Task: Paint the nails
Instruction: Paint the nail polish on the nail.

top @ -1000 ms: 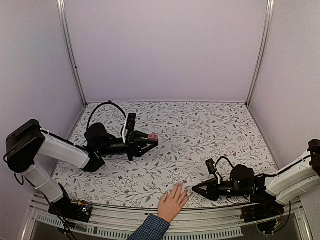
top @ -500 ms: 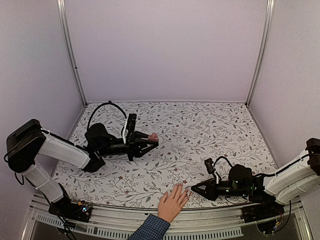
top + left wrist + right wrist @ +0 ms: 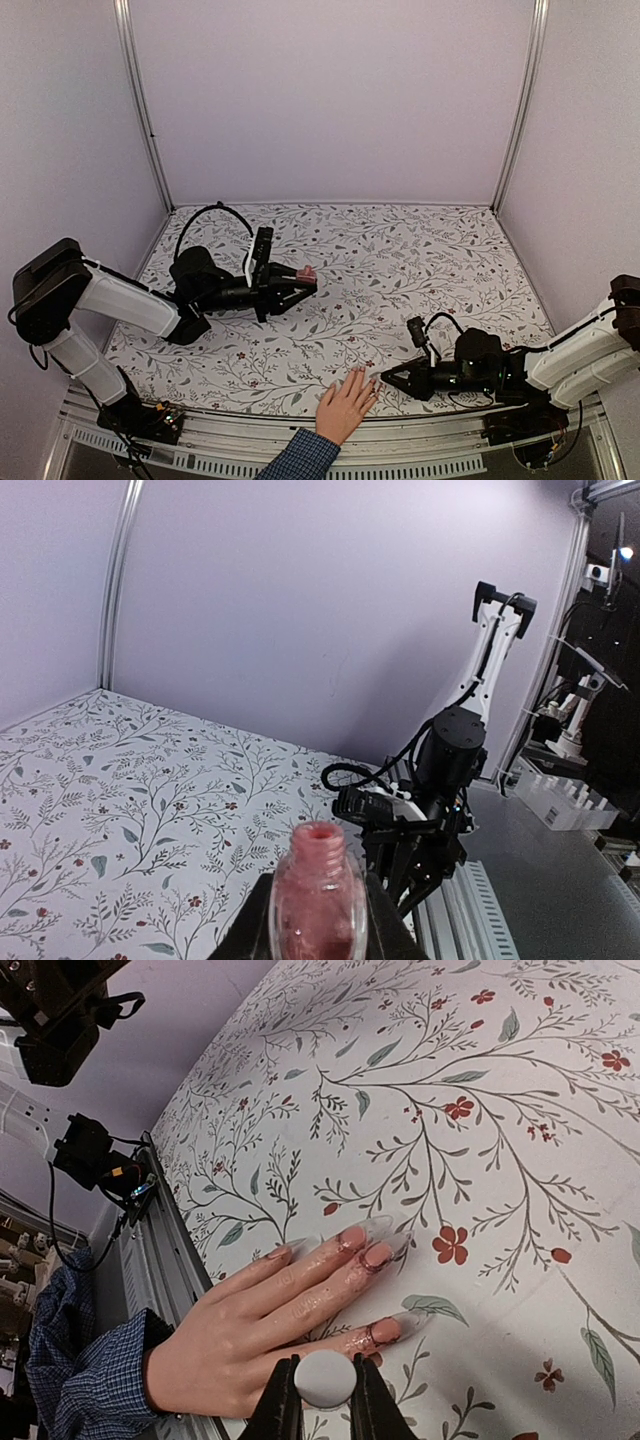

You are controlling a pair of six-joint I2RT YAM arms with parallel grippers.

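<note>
Top view: white floral-print worktop (image 3: 450,260). Left claw (image 3: 303,279) sits over the worktop's left half, clamped on a small pink glass bottle (image 3: 306,272). A light-skinned hand (image 3: 343,408) lies flat at the near edge, about mid-width, with its blue checked sleeve (image 3: 300,458) off the edge. Right claw (image 3: 386,379) is low, just beside the fingertips on the hand's right. The nails are too small to make out here.

Left wrist: pink glass bottle (image 3: 318,905) is uncapped with its neck up, and the claw fingers (image 3: 385,935) press it from both sides. The black right arm (image 3: 430,810) shows beyond it, by the worktop's edge.

Right wrist: right claw (image 3: 325,1390) is clamped on a white round cap (image 3: 325,1376). The hand (image 3: 240,1345) is palm down, fingers pointing away from the near edge. Nails (image 3: 381,1225) are long with clear tips, resting on the cloth at the near edge. There are pink-red smears on the fingers just behind them. The cap is just beside the closest finger. Can't tell whether anything touches the nail.
</note>
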